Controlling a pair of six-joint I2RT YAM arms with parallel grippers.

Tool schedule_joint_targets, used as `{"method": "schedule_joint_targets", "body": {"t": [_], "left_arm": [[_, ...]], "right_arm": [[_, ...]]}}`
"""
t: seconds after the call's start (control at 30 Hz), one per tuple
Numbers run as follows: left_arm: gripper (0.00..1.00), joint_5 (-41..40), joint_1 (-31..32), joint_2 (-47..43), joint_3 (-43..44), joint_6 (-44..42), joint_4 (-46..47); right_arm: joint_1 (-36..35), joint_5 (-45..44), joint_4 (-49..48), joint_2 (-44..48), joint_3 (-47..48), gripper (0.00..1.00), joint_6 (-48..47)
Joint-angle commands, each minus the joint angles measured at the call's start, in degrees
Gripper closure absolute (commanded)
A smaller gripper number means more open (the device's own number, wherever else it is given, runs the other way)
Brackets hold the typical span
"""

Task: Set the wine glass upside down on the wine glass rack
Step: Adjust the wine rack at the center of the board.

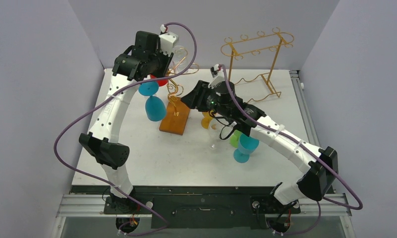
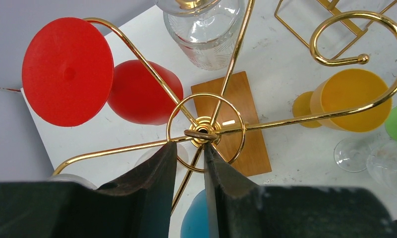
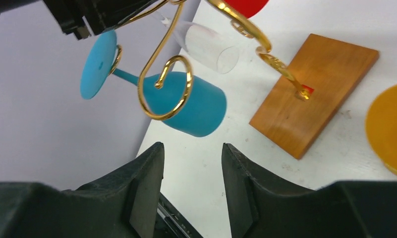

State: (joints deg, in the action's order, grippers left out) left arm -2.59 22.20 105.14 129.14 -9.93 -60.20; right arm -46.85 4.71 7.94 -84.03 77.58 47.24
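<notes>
Left gripper [image 2: 190,151] clamps rack [image 2: 202,133] top, prob steadying it. Right gripper [image 3: 192,148] open, empty; blue glass [image 3: 186,106] hangs inverted just ahead.

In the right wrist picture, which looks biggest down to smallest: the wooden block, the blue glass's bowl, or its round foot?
1. wooden base
2. blue bowl
3. blue foot, seen at a slant, so it may look narrower than it really is.

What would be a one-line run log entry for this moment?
left gripper: nearly closed at wine glass rack top, grip unclear | right gripper: open, empty | blue wine glass: hanging upside down on rack arm
</notes>
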Motion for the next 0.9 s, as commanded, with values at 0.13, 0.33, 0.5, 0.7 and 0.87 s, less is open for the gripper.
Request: {"method": "schedule_joint_targets", "body": {"t": [0.13, 0.33, 0.5, 0.7, 0.87], "left_arm": [[0.77, -2.2, -0.7, -2.9, -1.0, -1.5, 6.7], [0.76, -1.8, -1.0, -3.3, -0.3, -1.6, 6.4], [0.76, -1.4, -1.1, -3.5, -0.5, -1.5, 6.1], [0.76, -0.7, -1.2, -4.1, -0.7, -1.5, 6.4], [0.76, 0.5, -1.2, -3.7, 1.3, 0.2, 5.6]], "right_arm": [[11.2, 8.4, 2.6, 2.7, 5.3, 0.58, -3.7], [15.2, 10.0, 1.5, -4.9, 12.7, 0.59, -3.7], [16.6, 11.6, -1.0, -11.3, 17.8, 0.59, -2.1], [17.4, 11.3, -3.5, -15.9, 21.4, 0.6, -0.5], [18.2, 11.9, -10.4, -17.1, 19.1, 0.68, 3.3]]}}
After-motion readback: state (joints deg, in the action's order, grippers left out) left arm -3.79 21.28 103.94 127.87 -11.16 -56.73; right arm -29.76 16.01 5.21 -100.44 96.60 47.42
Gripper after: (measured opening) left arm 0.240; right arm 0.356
